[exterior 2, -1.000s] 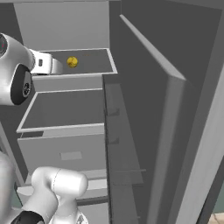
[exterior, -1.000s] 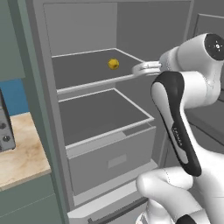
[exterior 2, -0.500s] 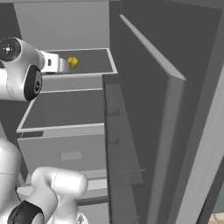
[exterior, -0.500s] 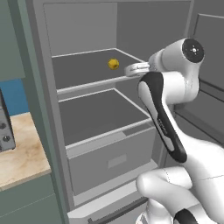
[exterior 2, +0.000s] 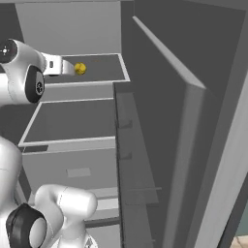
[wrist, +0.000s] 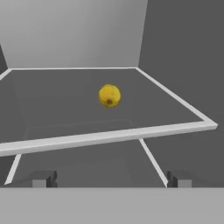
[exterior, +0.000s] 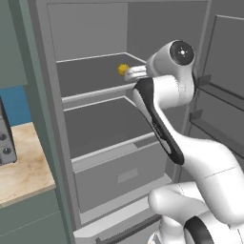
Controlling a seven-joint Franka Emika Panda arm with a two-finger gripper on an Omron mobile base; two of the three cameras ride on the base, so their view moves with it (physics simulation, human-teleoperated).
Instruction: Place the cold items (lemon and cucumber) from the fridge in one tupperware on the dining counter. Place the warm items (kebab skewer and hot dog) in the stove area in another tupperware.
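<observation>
A small yellow lemon lies on the fridge's upper shelf, toward its right side. My gripper reaches in level from the right and stops just short of the fruit, without touching it. From the other side, the lemon sits just past the gripper. In the hand view the lemon is straight ahead beyond the shelf's front lip. The gripper is open, its fingertips set wide apart with nothing between them. The cucumber, kebab skewer, hot dog and tupperware are out of view.
The fridge door stands open on the right, its racks close to my arm. Below are a bare second shelf and a shut drawer. A wooden counter with a dark appliance lies left.
The arm has swung and carried the open gripper leftward along the upper shelf, closer to the lemon. The lemon has stayed where it was.
</observation>
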